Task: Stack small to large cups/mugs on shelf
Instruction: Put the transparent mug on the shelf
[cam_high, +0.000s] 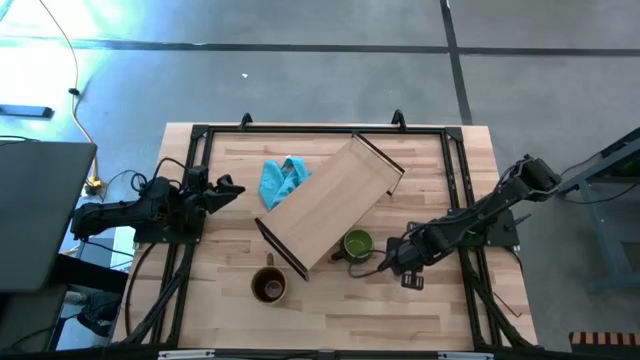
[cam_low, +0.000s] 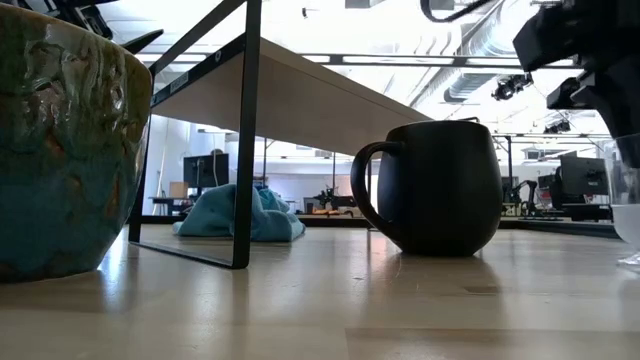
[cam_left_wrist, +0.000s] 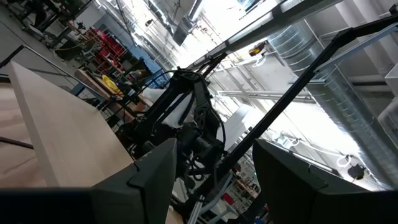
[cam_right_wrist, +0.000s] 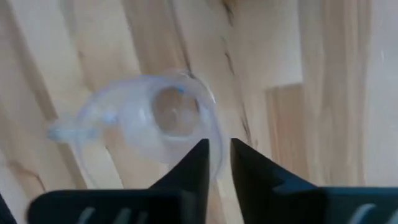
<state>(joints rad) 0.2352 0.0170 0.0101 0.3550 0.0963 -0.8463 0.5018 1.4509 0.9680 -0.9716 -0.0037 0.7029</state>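
The small clear glass cup (cam_right_wrist: 149, 121) stands on the table near its right side, and my right gripper (cam_right_wrist: 221, 163) is just above it, slightly open. Just to its left in the high view stands the green mug (cam_high: 357, 244), close to the shelf's near end. The brown mug (cam_high: 269, 287) stands toward the table's near edge. The pale shelf (cam_high: 330, 203) lies diagonally across the middle of the table, raised on its black end frames (cam_low: 245, 140). My left gripper (cam_high: 228, 191) is open and hovers over the table's left side, touching nothing. My right gripper holds nothing; its fingertips are over the glass cup's rim (cam_right_wrist: 214, 140) on the side away from its handle (cam_right_wrist: 62, 132), starting to open. The fingers point down from above. The cup is upright, and its base (cam_low: 630, 258) looks to be on the table.
A blue cloth (cam_high: 282, 180) lies crumpled by the shelf's far-left side. Black rails (cam_high: 320, 128) run round the tabletop. Bare wood lies along the near edge and in the far-right corner.
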